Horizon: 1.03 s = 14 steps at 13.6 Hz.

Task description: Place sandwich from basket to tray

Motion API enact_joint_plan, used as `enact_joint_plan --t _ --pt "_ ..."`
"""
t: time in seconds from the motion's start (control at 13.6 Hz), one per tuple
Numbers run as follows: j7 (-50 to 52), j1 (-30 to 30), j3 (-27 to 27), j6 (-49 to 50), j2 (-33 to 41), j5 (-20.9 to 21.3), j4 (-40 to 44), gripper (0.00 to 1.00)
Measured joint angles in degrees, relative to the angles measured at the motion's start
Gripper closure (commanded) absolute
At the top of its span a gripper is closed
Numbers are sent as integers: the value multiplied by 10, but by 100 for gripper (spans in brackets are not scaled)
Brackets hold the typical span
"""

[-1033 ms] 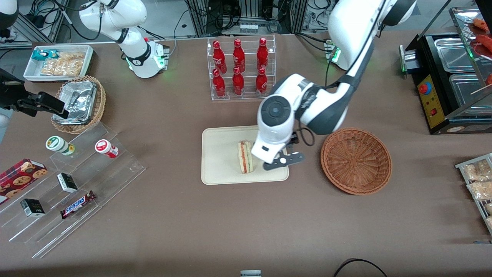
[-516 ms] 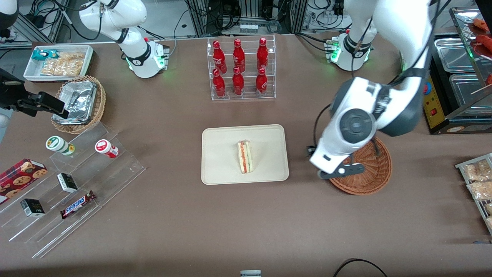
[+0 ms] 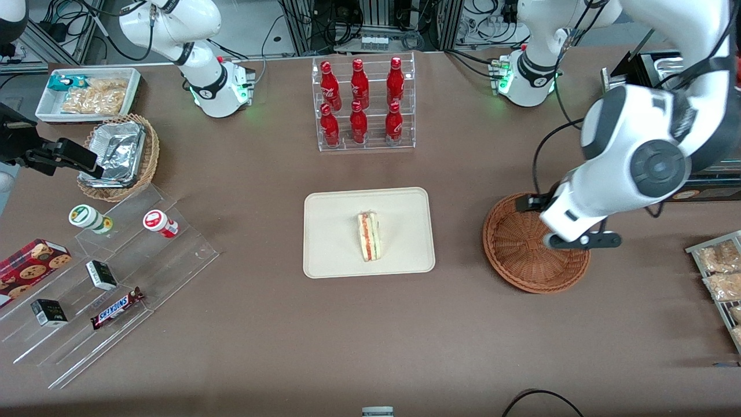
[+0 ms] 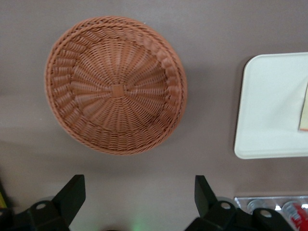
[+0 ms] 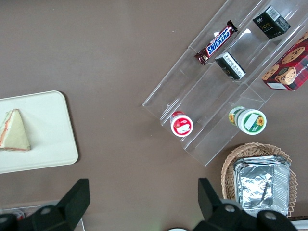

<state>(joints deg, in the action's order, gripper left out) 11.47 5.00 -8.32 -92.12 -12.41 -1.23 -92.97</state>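
The sandwich (image 3: pixel 369 236) lies on the cream tray (image 3: pixel 330 255), its red, orange and green filling edge showing; the right wrist view also shows the sandwich (image 5: pixel 14 131) on the tray (image 5: pixel 48 139). The reddish-brown basket (image 3: pixel 521 255) is empty and stands beside the tray toward the working arm's end. My left gripper (image 3: pixel 582 239) hangs high over the basket's rim, well away from the sandwich. In the left wrist view the gripper (image 4: pixel 137 192) is open with nothing between its fingers, and the basket (image 4: pixel 115 91), the tray (image 4: pixel 269 106) and a sliver of the sandwich (image 4: pixel 304 110) lie below.
A clear rack of red bottles (image 3: pixel 360 104) stands farther from the camera than the tray. Toward the parked arm's end are a stepped acrylic shelf with snacks (image 3: pixel 116 272), a tan basket holding a foil container (image 3: pixel 118 155) and a white bin of packets (image 3: pixel 87 92). A black food warmer (image 3: pixel 654 168) stands at the working arm's end.
The left arm has swung away from the tray, across the basket toward its own end of the table, and risen. The sandwich has stayed still on the tray.
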Motion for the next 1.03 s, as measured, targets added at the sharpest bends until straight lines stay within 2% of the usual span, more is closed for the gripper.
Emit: enact_joint_plan --t 0.44,0.66,1.03 --pt "-127 -61 1 57 87 6 -20 0" --pt "-138 -67 1 62 121 46 -21 0" --pt "-138 -68 21 68 146 51 -21 0"
